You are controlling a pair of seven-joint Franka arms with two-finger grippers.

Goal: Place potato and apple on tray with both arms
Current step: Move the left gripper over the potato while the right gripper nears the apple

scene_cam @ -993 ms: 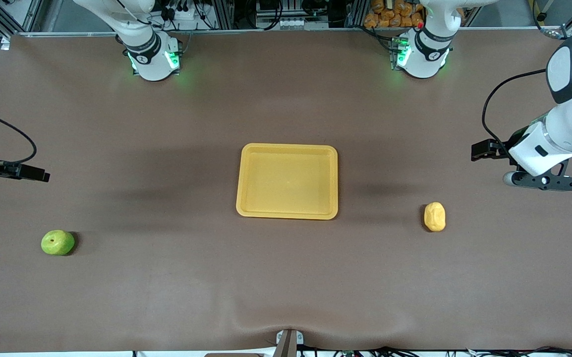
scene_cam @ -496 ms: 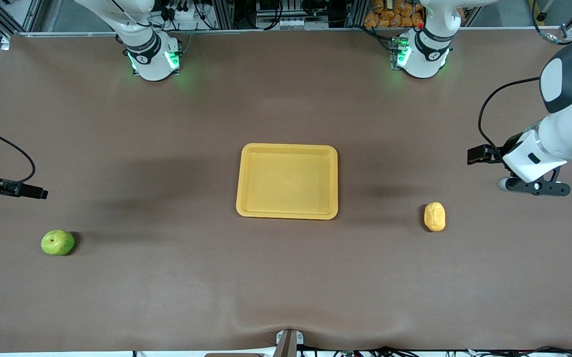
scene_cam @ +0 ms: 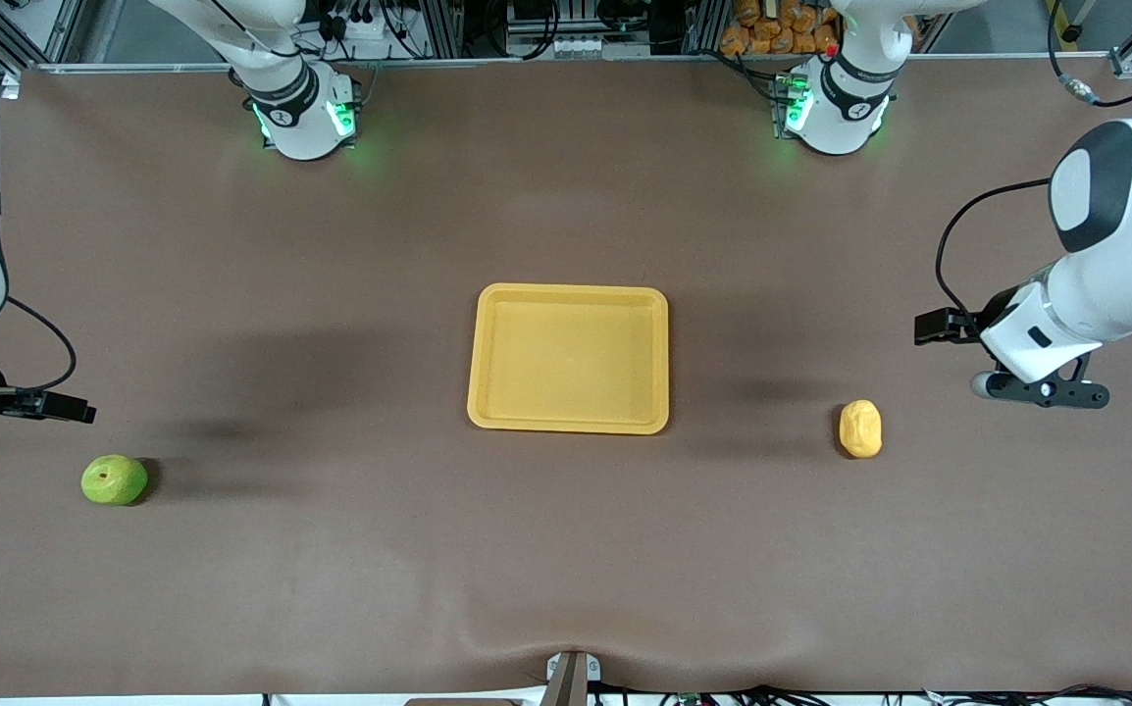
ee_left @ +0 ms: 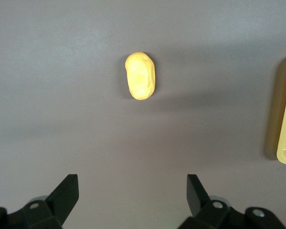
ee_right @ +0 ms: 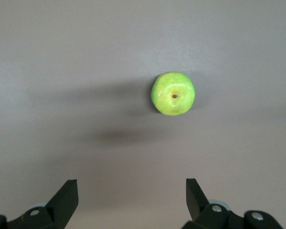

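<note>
Centrally, tray (scene_cam: 568, 359) sits flat on brown worktop (scene_cam: 566, 569), nothing in it. Potato (scene_cam: 860, 428) lies on worktop toward left arm's end, well apart from tray, slightly nearer front camera than tray's middle. Apple (scene_cam: 115, 479) rests toward right arm's end, stem dimple up, nearer camera than tray. Left hand (ee_left: 132, 195) hangs over bare worktop near potato, fingers apart, holding nothing. Right hand (ee_right: 131, 195) hangs over worktop near apple, fingers apart, likewise holding nothing.
</note>
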